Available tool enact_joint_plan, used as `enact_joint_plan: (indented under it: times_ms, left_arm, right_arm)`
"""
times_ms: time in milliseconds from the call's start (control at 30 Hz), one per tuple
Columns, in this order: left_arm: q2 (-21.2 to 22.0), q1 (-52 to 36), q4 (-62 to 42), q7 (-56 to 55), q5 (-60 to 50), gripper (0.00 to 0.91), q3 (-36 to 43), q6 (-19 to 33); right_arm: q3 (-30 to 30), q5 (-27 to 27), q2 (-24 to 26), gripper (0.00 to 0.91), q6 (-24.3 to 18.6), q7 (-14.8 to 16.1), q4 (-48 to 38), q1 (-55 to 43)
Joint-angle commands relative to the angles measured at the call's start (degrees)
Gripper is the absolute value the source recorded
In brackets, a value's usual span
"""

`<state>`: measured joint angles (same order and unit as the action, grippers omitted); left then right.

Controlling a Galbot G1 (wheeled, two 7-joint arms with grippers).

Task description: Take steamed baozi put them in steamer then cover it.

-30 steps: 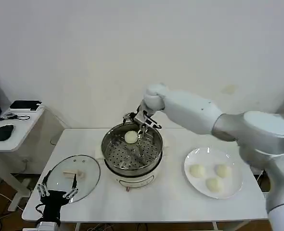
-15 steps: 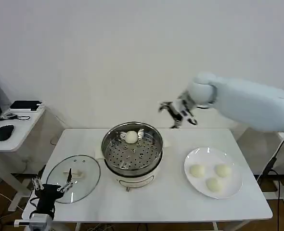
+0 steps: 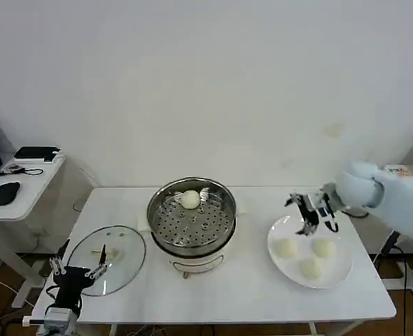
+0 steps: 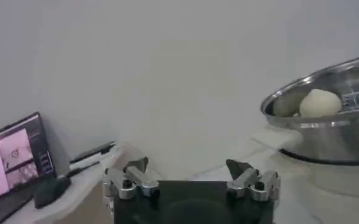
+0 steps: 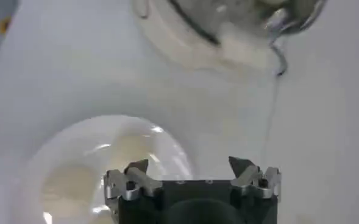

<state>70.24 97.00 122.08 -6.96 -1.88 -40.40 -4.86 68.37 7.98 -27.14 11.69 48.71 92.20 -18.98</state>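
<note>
With one cream-white round steamed bun (image 3: pixel 190 199) lying at the far side of the shiny steel steamer pot (image 3: pixel 192 218), the right gripper (image 3: pixel 311 212) hovers, jaws spread and empty, above the flat white plate (image 3: pixel 310 250) on the right to take the next of three buns (image 3: pixel 285 247), while the left gripper (image 3: pixel 77 273), jaws likewise spread, waits by the round glass lid (image 3: pixel 107 250) at near left.

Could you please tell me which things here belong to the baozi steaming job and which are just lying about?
Job:
steamer
baozi in steamer
three baozi on plate
white plate
glass lid
right gripper, open
left gripper, open

Lying about:
computer mouse
phone
</note>
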Motion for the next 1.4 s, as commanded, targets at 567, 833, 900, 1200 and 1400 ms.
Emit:
enact_joint_plan:
  times_ms: [567, 833, 900, 1200, 1400]
  left_arm:
    - [0.4, 0.2, -0.8, 0.1, -0.5, 0.907, -1.0, -0.1]
    - [0.1, 0.1, -1.3, 0.1, -0.5, 0.907, -1.5, 0.0]
    - [0.1, 0.1, -1.4, 0.1, -0.5, 0.907, -1.6, 0.0]
    - [0.2, 0.0, -1.5, 0.1, -0.6, 0.907, -1.7, 0.0]
    - [0.4, 0.2, -1.3, 0.1, -0.6, 0.907, -1.8, 0.0]
  right_arm:
    - [-16.4, -9.7, -6.5, 0.907, -0.3, -0.7, -13.2, 22.7]
    - [-16.8, -9.8, -11.6, 0.907, -0.9, -1.1, -17.1, 22.7]
    - [-16.7, -9.9, -12.3, 0.897, -0.9, -0.9, -17.8, 22.7]
    - [-16.7, -10.0, -13.5, 0.695, -0.2, -0.8, -18.5, 22.9]
    - [-16.2, -9.4, -12.4, 0.615, 0.7, 0.3, -17.6, 21.8]
